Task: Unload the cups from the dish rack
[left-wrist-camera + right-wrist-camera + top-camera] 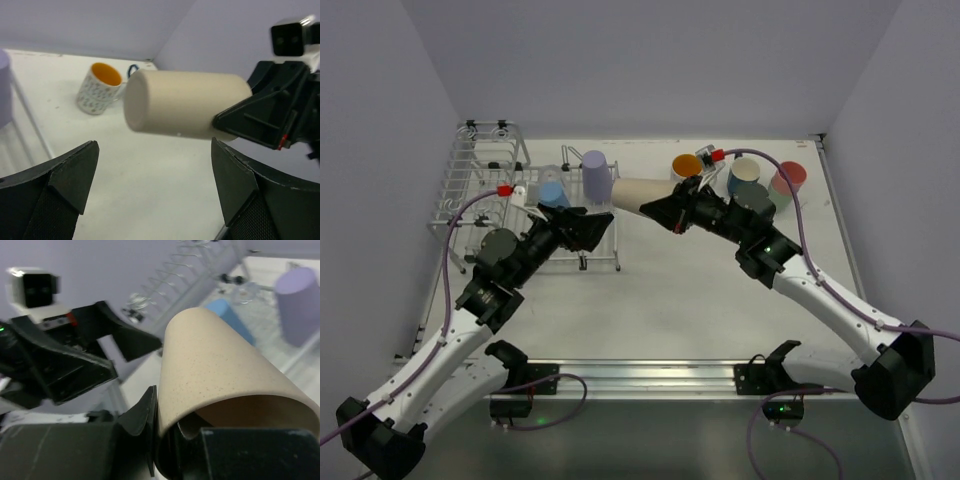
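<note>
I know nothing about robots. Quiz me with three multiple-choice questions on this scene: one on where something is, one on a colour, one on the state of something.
1. Where does the lilac cup stand?
A) on the table beside the mugs
B) on the dish rack
C) in the air between the arms

2. What colour is the cup held up between the arms?
A) pink
B) dark blue
C) beige

3. How is the left end effector?
A) open, holding nothing
B) shut on a cup
C) shut on a rack wire

Answers:
1 B: it stands on the rack's grid next to the blue cup.
2 C: the right end effector grips the beige cup by its rim, lying sideways.
3 A: its jaws stand wide apart, clear of the cup.
</note>
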Motion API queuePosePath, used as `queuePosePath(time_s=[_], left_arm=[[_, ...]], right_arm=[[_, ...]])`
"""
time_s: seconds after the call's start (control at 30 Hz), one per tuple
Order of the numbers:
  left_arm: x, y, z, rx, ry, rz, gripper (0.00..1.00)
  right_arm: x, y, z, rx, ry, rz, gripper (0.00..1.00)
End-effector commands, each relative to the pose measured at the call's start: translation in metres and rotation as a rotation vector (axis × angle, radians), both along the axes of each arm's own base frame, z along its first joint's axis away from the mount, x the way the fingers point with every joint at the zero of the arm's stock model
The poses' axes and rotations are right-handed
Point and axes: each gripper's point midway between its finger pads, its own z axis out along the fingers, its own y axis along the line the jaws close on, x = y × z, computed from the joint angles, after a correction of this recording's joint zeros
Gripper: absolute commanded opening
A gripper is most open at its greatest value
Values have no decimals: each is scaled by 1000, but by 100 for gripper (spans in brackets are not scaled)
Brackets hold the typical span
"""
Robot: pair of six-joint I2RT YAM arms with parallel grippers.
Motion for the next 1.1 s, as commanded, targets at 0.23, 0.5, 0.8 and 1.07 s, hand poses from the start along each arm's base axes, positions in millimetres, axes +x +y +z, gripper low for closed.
queuePosePath(time_s=[0.23, 0.5, 0.8, 1.07], left_arm=[[3, 64, -82, 384, 174, 269, 100], [3, 76, -103, 469, 220, 307, 100], [18, 80, -96, 507, 227, 362, 100], [40, 81, -80, 491, 209, 439, 100]], right_arm=[[80, -96, -111, -840, 106, -397, 0], [102, -123, -165, -1132, 255, -352, 0], [123, -145, -190, -1281, 321, -271, 1], [129, -133, -225, -1333, 373, -145, 5]])
